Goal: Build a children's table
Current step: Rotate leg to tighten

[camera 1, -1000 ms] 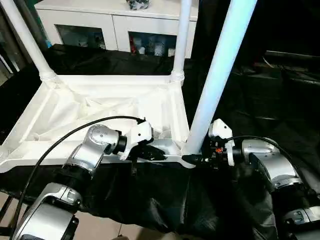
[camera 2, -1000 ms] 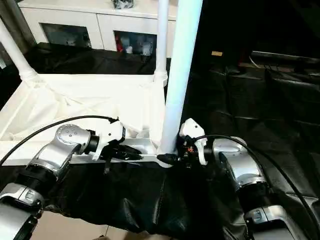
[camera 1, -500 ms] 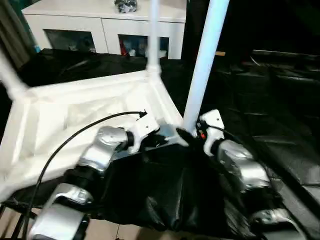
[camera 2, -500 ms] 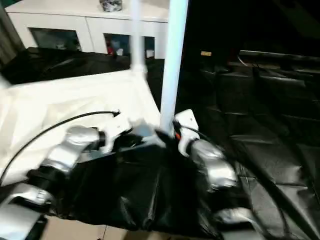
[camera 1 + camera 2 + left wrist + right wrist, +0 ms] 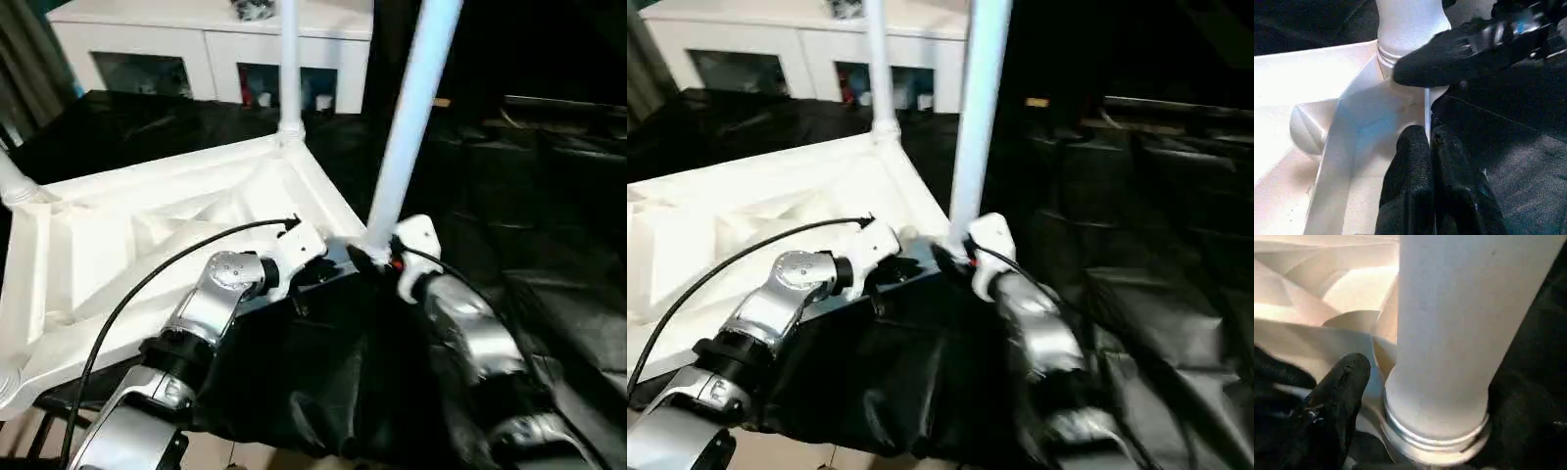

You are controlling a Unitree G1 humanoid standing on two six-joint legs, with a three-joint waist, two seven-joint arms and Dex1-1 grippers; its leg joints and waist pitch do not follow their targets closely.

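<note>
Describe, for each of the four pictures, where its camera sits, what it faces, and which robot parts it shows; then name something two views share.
Left eye view: on the head, looking down at the upturned table top; both silver forearms show.
Right eye view: beside it, same scene.
Left wrist view: along the left gripper, shut on the top's rim; the right gripper's finger crosses above.
Right wrist view: close on the near leg in its socket; black fingers show.
Shared: both wrist views show that leg's base.
</note>
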